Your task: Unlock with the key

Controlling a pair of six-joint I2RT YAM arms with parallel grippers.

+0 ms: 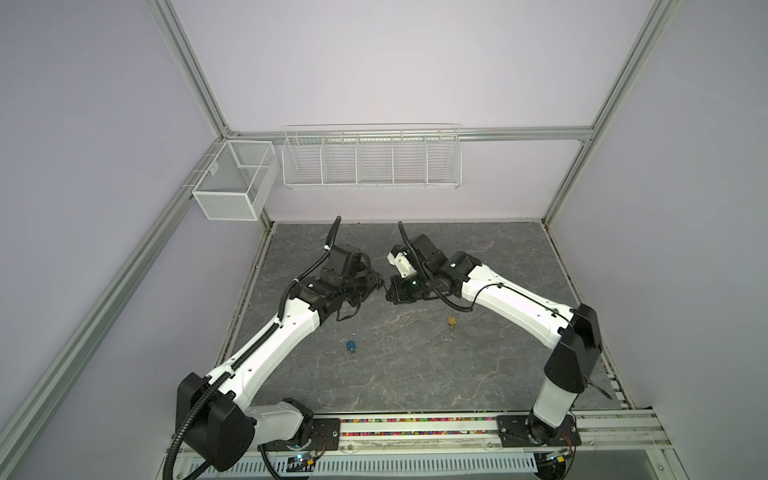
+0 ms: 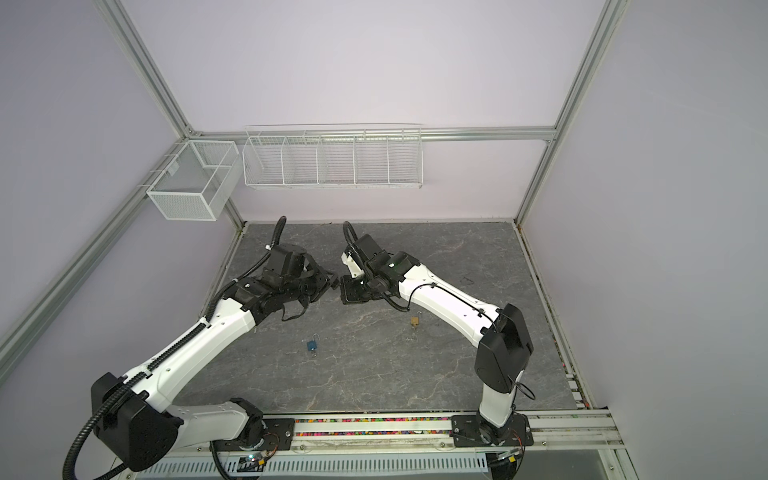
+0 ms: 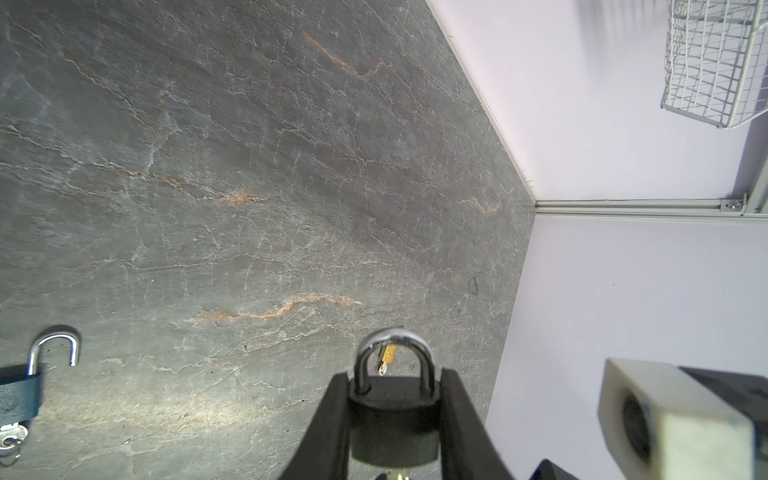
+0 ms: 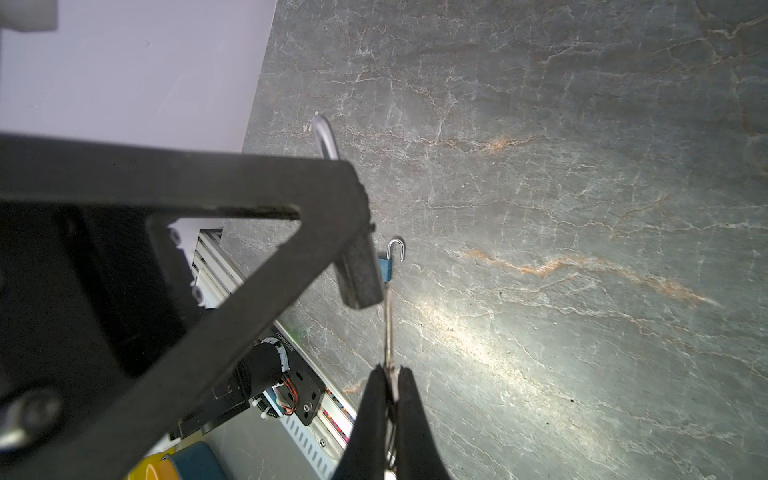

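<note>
Three padlocks are in your scene. Your left gripper (image 3: 394, 388) is clamped on the body of the black padlock (image 3: 392, 432), shackle closed, held above the middle of the counter (image 1: 415, 374). Your right gripper (image 4: 390, 374) is pinched tight on the key (image 4: 389, 328), whose tip is just beside that lock's lower end; it is not in the keyhole. Nearer the front edge lie the blue padlock (image 1: 351, 345), shackle open, and the brass padlock (image 1: 452, 321).

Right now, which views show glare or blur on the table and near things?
Right wrist view: a bright glare streak crosses the table; left wrist view: a fainter sheen there, and the close black padlock looks slightly soft; both top views: even light, no glare.
</note>
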